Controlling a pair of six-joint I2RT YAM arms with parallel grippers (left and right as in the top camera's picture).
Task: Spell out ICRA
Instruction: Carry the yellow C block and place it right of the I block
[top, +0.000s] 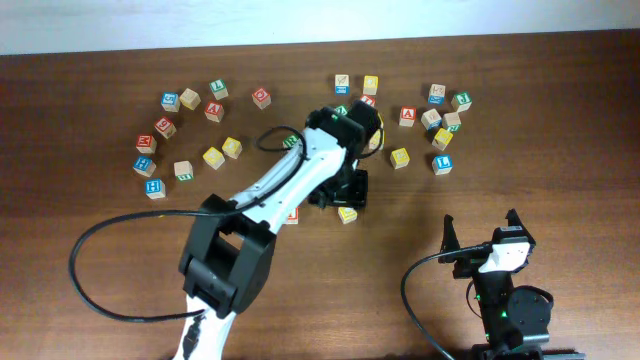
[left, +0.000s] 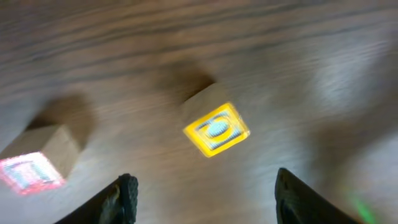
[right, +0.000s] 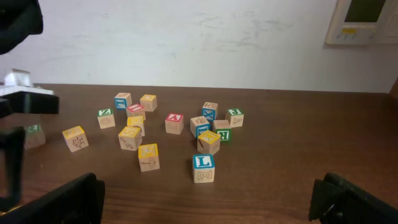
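My left gripper (top: 338, 194) hangs open and empty over the middle of the table. In the left wrist view its fingers (left: 205, 199) are spread wide, just short of a yellow-framed letter block (left: 216, 129), which also shows in the overhead view (top: 347, 214). A red-faced block (left: 34, 168) lies to the left of it, partly under the arm in the overhead view (top: 292, 215). My right gripper (top: 482, 230) is open and empty at the front right (right: 208, 205), far from the blocks.
Several letter blocks lie in two groups at the back: one at the left around a red A block (top: 213, 110), one at the right around another red A block (top: 407, 116). A blue L block (right: 203, 168) is nearest the right gripper. The left arm's cable (top: 120, 225) loops over the table.
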